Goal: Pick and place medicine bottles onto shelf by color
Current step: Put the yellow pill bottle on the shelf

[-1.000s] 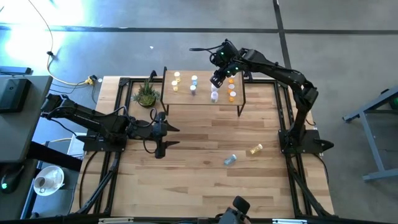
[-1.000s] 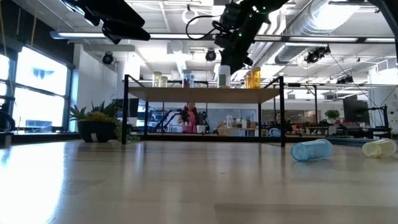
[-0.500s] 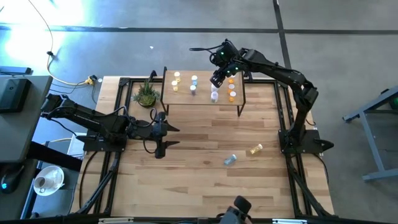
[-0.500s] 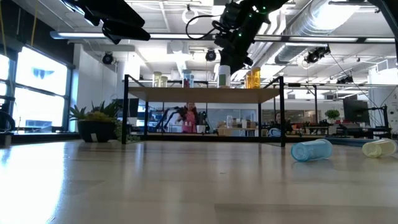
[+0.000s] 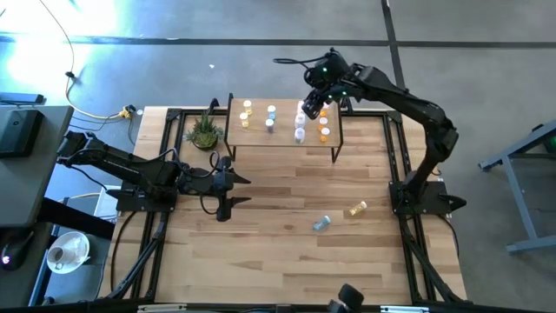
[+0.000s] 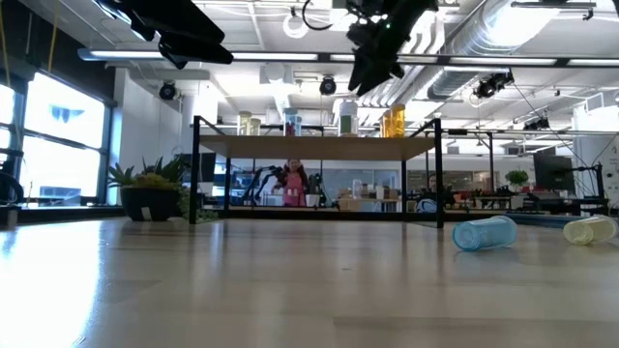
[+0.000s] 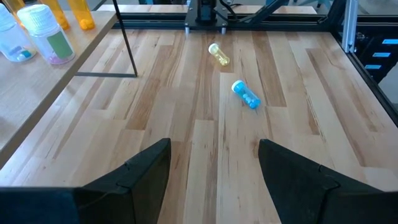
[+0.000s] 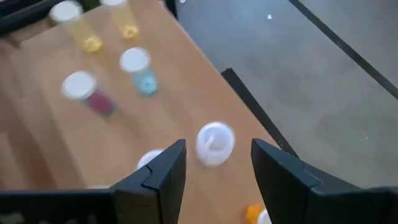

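Seemingly light, smooth and apt to roll, the blue bottle and yellow bottle lying on the worktop want a hold across the body, while beyond them the shelf carries standing bottles under the open, empty right pincer; the left pincer waits open

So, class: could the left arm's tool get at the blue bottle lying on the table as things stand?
Probably yes. The left tool is open and empty, and only bare tabletop shows between it and the blue bottle; the yellow bottle lies apart.
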### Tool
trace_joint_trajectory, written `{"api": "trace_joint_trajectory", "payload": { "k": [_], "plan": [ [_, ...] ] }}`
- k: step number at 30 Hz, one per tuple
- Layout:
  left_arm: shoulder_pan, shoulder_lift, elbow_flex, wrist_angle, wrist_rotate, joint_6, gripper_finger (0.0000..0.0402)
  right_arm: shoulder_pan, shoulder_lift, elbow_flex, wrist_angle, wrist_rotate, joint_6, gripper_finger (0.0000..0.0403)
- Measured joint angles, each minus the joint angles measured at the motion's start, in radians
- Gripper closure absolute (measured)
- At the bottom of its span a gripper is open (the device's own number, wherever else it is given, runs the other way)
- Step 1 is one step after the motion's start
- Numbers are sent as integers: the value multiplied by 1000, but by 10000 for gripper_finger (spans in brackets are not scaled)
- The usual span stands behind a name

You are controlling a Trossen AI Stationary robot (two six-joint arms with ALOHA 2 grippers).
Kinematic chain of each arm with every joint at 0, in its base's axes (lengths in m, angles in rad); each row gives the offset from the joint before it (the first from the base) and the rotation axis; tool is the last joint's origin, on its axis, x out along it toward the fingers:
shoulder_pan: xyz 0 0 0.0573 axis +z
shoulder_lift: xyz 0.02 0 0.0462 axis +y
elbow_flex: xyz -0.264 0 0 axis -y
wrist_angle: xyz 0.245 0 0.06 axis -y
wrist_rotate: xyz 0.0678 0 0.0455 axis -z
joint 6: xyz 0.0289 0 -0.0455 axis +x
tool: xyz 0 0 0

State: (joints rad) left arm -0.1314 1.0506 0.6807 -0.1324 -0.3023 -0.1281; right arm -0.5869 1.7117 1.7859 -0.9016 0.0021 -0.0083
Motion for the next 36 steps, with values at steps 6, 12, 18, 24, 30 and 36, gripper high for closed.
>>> {"api": "trace_joint_trajectory", "payload": {
  "k": [6,12,18,24,30,36],
  "plan": [
    [0,0,0,-1,0,-3,170,52,-50,0,-102,-2,-30,231],
    [0,0,0,-3,0,-28,170,137,-91,0,-227,17,-37,235],
    [0,0,0,-2,0,-29,170,230,-157,-89,-269,15,-52,237],
    [0,0,0,-2,0,-27,170,302,-301,-342,-192,15,41,237],
    [0,0,0,1,0,-26,170,402,-459,-538,-134,20,193,237],
    [0,0,0,-1,0,-26,170,496,-571,-673,-134,93,396,237]
  ]
}}
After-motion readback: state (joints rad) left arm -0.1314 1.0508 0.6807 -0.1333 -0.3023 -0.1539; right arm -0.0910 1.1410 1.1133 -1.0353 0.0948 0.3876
